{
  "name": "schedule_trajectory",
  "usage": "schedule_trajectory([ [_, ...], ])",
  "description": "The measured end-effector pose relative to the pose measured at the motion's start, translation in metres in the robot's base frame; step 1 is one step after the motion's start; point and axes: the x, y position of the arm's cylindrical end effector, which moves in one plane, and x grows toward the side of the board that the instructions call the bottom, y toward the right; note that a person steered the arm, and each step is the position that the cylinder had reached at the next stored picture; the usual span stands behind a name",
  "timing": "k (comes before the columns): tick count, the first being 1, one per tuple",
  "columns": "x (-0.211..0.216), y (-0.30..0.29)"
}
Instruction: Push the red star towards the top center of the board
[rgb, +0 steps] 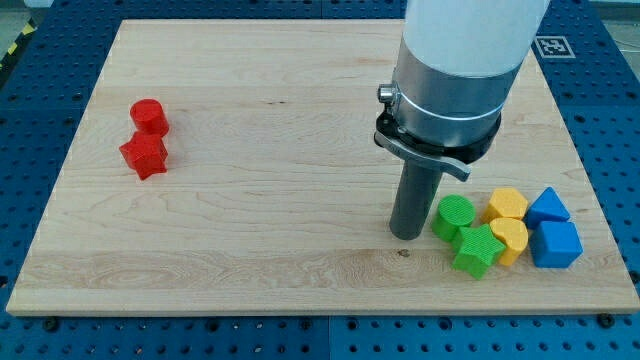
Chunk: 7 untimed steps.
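The red star (145, 155) lies near the view's left edge of the wooden board (270, 130), touching a red cylinder (149, 116) just above it. My tip (406, 235) rests on the board at the lower right, far to the right of the red star. It stands just left of a green cylinder (454, 216), close to it.
A cluster sits at the view's lower right: a green star (476, 250), a yellow block (508, 205), a yellow heart-like block (510, 238), a blue triangular block (548, 207) and a blue cube (556, 244). The arm's white and grey body (450, 70) hangs over the upper right.
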Motion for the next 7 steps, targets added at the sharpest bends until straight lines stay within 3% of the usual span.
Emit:
schedule_trajectory([
  [3, -0.013, -0.004],
  [7, -0.013, -0.060],
])
